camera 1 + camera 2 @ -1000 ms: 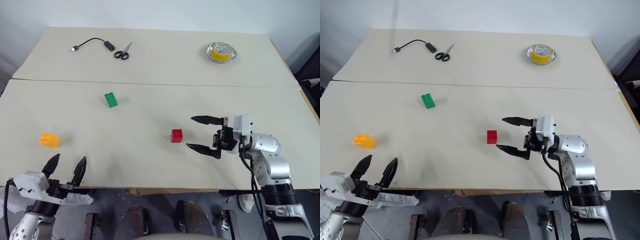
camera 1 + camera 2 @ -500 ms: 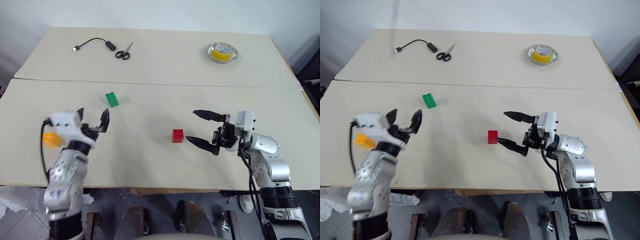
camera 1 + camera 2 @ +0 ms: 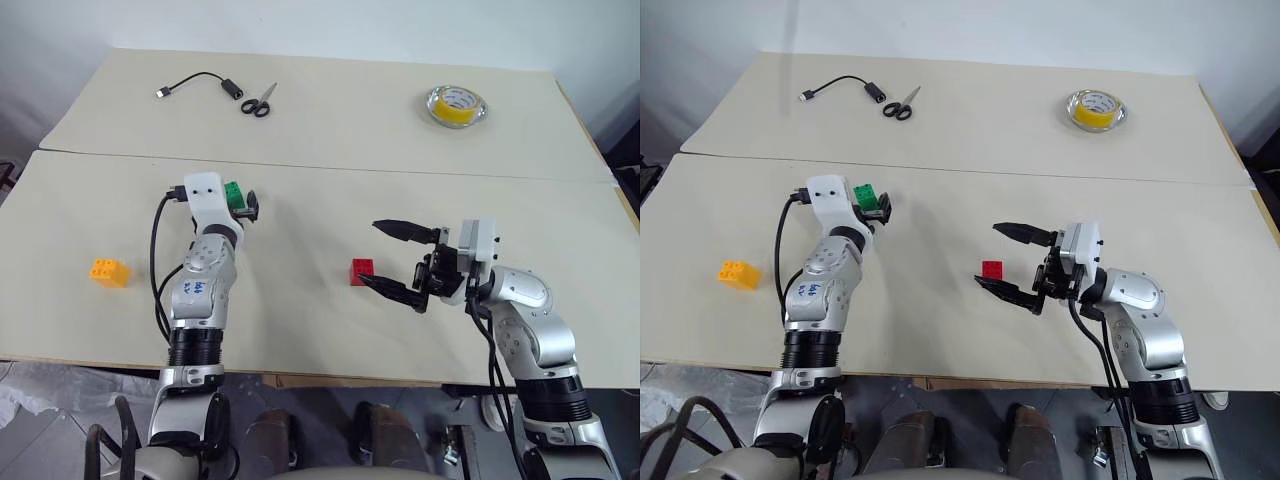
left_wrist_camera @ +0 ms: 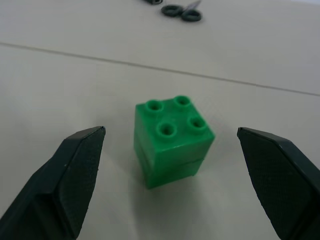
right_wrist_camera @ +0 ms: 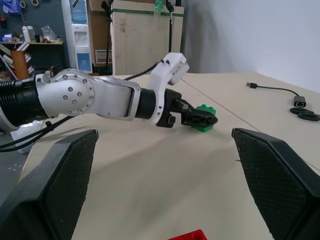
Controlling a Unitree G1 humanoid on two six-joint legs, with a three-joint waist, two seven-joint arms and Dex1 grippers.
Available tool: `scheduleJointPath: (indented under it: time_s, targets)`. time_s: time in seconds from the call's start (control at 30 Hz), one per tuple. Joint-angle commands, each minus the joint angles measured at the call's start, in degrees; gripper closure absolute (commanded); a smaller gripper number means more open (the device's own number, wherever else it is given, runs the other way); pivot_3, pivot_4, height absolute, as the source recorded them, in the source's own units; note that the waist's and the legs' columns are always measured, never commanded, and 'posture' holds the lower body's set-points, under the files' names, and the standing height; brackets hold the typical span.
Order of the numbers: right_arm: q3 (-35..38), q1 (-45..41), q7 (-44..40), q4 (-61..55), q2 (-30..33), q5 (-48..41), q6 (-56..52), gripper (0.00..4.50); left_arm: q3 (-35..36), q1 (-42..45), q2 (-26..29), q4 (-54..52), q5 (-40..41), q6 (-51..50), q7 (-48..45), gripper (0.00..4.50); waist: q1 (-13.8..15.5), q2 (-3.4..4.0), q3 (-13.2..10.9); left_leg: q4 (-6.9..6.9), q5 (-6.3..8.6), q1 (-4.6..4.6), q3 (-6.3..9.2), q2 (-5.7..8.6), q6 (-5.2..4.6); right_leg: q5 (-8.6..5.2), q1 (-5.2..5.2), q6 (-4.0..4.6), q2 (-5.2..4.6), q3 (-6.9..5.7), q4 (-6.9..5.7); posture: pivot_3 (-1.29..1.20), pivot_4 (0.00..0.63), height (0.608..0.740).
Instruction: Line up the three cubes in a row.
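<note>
Green cube (image 4: 172, 140) sitting on desk (image 3: 300, 310) between wide-open fingers of left gripper (image 4: 170, 180), untouched; red cube (image 3: 362, 272) lying just beside empty, wide-open right gripper (image 3: 392, 258); orange-yellow cube (image 3: 108, 272) resting well apart.

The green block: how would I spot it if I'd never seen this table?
Find the seam across the beige table. Just on the near side of it, the left hand reaches a small studded green block, fingers open on either side. The red block and orange block lie nearer the robot.
</note>
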State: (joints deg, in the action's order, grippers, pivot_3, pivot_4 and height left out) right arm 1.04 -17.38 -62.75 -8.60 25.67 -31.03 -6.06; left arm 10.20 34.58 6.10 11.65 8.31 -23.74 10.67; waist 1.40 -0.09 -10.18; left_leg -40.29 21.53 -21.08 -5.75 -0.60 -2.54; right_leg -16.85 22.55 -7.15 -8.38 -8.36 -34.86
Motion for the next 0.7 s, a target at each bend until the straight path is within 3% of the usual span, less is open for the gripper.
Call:
scheduleJointPath:
  time_s: [0.03,0.3,0.4,0.53,0.7]
  targets:
    - [0.7,0.5,0.7,-2.1,-0.2,-1.0,0.5,0.0,-0.3,1.4,-0.2,0.3,-0.7,3.7,-1.0,0.59,0.0,0.0,0.0,0.0,0.0,-0.02,0.01,0.0,0.0,0.0,0.0,0.0,0.0,-0.02,0.01,0.0,0.15,0.74]
    - [0.3,1.5,1.5,-2.3,-0.7,-0.6,0.9,0.0,-0.4,-0.8,0.3,-1.1,0.9,5.8,-6.5,3.05,0.0,0.0,0.0,0.0,-0.01,-0.02,0.03,0.01,0.01,0.0,0.0,0.0,0.0,-0.05,0.01,0.0,0.15,0.74]
    - [0.9,2.2,1.8,-3.0,-0.1,-0.5,0.8,0.0,0.0,-3.0,3.5,-4.4,5.7,7.1,-17.7,3.05,-0.1,0.0,0.0,0.0,-0.01,-0.02,0.04,0.0,0.01,0.0,0.0,0.0,0.0,-0.06,0.01,0.0,0.15,0.74]
    - [4.0,4.5,1.5,-3.7,2.9,-1.1,0.4,0.0,-1.4,-5.5,16.1,-7.7,13.9,10.0,-46.4,3.05,-0.4,0.01,0.0,0.0,-0.03,-0.06,0.03,-0.02,0.05,-0.01,0.05,0.01,0.02,-0.1,0.0,0.0,0.15,0.74]
    - [7.6,8.9,0.1,-4.9,7.1,-2.6,-0.6,0.0,-7.2,-4.1,26.2,-5.8,18.4,11.9,-74.3,3.05,0.2,0.02,0.0,-0.01,-0.03,-0.03,0.07,0.0,0.06,-0.02,-0.04,0.02,0.04,-0.09,0.07,0.0,0.15,0.74]
